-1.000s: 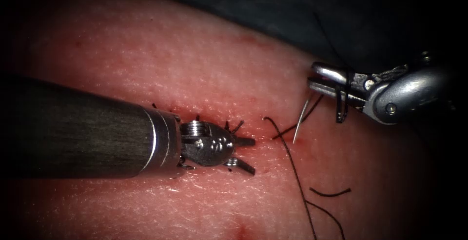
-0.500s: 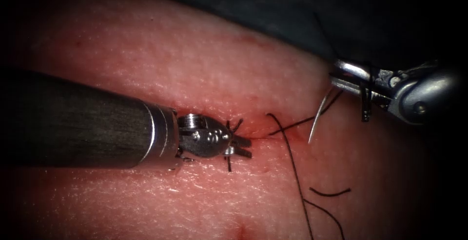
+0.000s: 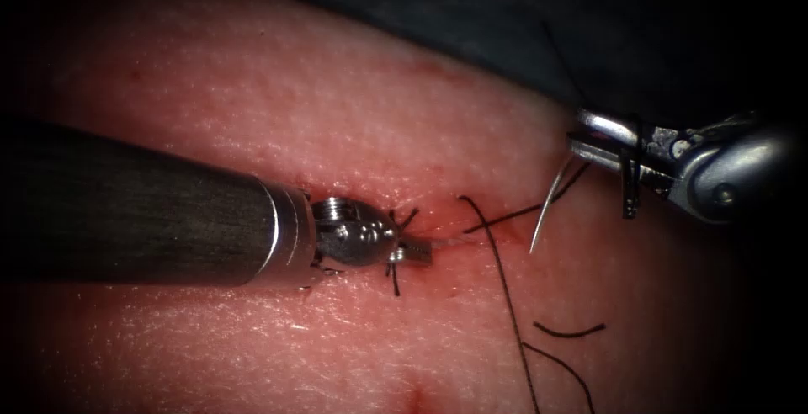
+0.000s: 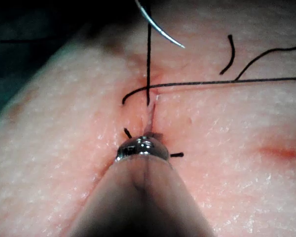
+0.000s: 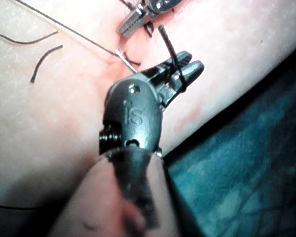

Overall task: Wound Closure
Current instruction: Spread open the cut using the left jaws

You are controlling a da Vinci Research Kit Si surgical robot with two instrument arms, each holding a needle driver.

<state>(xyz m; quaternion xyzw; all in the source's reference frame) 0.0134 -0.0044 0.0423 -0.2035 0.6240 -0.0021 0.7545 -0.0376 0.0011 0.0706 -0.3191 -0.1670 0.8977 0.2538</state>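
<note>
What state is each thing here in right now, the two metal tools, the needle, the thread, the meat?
Left tool: jaws shut at the cut, pinching the tissue edge.
Right tool: jaws shut on the needle's rear end.
Needle: out of the tissue, tip hanging down.
Thread: slack across the tissue.
Tissue: cut partly stitched.

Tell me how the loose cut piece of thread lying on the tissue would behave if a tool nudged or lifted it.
The cut piece of thread probably weighs almost nothing: it is thin and short. It keeps a gentle curve lying on the tissue, so it looks springy rather than fully limp. The surface looks moist, so it may cling instead of sliding.
</note>
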